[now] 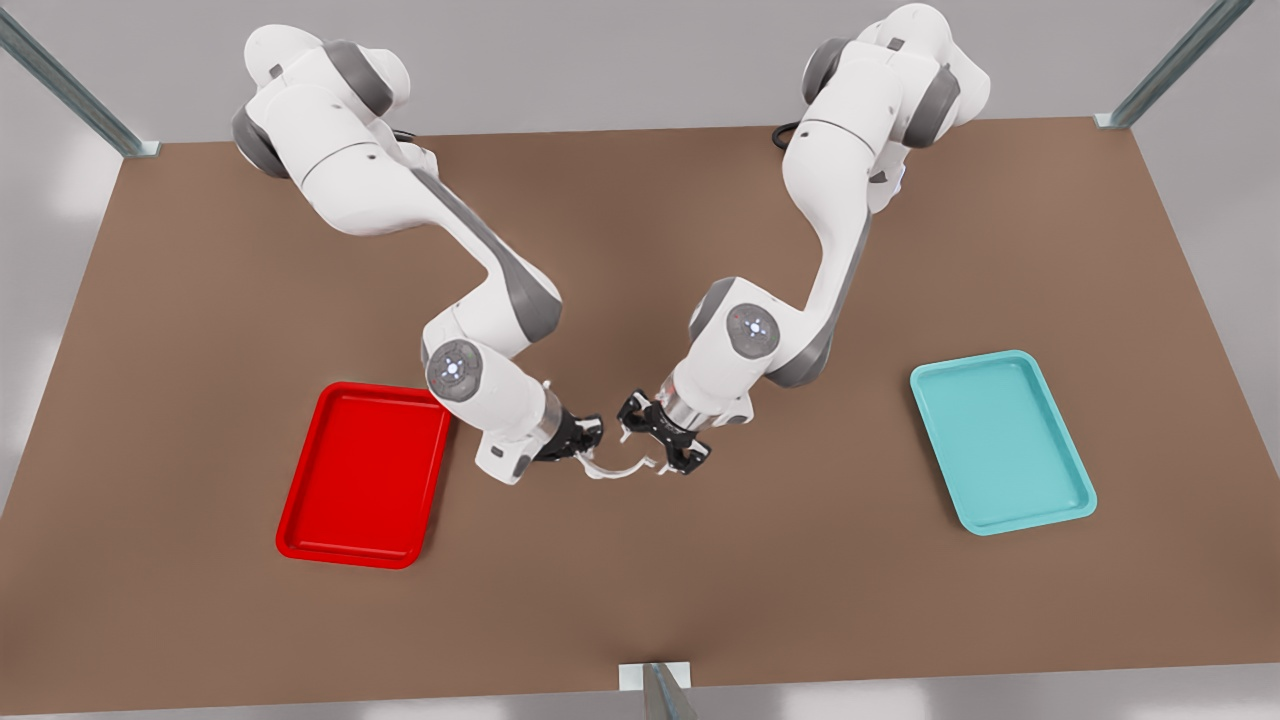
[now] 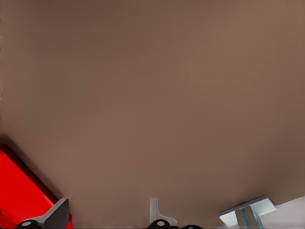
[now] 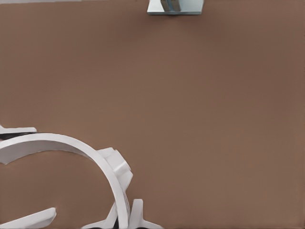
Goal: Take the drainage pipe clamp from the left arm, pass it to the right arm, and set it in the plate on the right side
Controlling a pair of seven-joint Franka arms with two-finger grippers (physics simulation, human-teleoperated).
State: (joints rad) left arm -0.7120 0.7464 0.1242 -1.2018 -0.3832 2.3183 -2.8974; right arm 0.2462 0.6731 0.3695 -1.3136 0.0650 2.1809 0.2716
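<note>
The drainage pipe clamp (image 1: 620,470), a thin white half-ring, hangs just above the table's middle between the two grippers. My right gripper (image 1: 591,454), on the arm at the front view's left, is shut on one flared end; in the right wrist view its gripper (image 3: 126,212) pinches the clamp (image 3: 86,152). My left gripper (image 1: 650,448), on the front view's right arm, stands open, and its fingers (image 3: 19,130) sit on either side of the clamp's other end. In the left wrist view the left gripper (image 2: 107,212) is spread wide. The red plate (image 1: 362,475) lies beside the right arm.
A teal tray (image 1: 1000,440) lies on the brown table at the front view's right. A metal bracket (image 1: 655,678) sits at the middle of the table's near edge. The plate's corner (image 2: 19,191) and the bracket (image 2: 248,212) appear in the left wrist view.
</note>
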